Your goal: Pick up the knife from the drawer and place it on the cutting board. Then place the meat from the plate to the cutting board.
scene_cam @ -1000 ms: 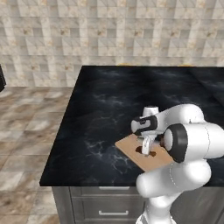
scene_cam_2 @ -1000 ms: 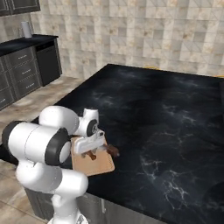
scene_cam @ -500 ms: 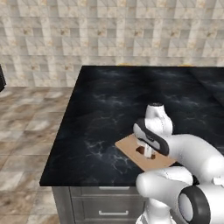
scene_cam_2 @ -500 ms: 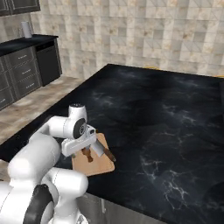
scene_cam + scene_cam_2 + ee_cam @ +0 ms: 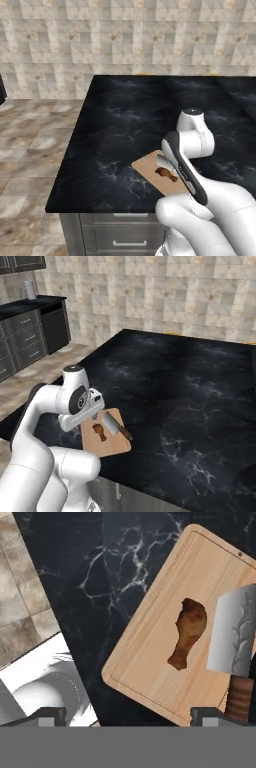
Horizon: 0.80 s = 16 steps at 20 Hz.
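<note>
The meat (image 5: 189,634) and knife (image 5: 235,646) both lie on the cutting board (image 5: 150,662); the pincer (image 5: 131,716) stands spread, empty; only retreat seems left

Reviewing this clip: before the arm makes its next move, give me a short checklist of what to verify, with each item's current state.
1. Meat lying on the cutting board: ok.
2. Knife on the board, beside the meat and not touching it: ok.
3. Gripper open, nothing between its fingertips: ok.
4. Board fully on the black counter, near its front edge: ok.
5. Plate free of meat: cannot tell.
6. Drawer closed again: cannot tell; the drawers below the counter look shut.
</note>
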### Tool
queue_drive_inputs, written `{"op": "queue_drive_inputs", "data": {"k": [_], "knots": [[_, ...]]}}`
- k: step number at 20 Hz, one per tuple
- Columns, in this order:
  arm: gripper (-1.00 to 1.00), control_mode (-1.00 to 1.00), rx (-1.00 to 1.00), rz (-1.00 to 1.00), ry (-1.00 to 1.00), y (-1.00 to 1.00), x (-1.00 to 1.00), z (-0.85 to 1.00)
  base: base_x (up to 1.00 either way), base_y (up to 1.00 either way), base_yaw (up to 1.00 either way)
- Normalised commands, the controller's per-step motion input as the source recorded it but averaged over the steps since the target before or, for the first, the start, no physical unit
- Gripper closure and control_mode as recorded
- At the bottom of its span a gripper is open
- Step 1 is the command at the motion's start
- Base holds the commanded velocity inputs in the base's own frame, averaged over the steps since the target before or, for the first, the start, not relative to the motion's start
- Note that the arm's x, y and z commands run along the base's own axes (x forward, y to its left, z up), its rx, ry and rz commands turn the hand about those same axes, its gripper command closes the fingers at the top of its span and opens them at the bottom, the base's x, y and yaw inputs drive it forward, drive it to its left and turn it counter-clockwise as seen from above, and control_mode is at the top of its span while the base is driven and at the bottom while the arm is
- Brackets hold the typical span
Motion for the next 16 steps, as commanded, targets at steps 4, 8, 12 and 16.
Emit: {"op": "queue_drive_inputs", "data": {"k": [4, 8, 12, 16], "knots": [[-1.00, -1.00, 0.02, -0.01, -0.01, -0.67, -0.38, 0.91, 0.00, 0.00, 0.00], [-1.00, -1.00, 0.00, -0.06, -0.06, -0.33, -0.64, 1.00, 0.00, 0.00, 0.00], [-1.00, -1.00, 0.00, -0.12, 0.00, -0.11, -0.74, 1.00, 0.00, 0.00, 0.00], [-1.00, -1.00, 0.00, -0.14, -0.05, 0.00, -0.91, 1.00, 0.00, 0.00, 0.00]]}}
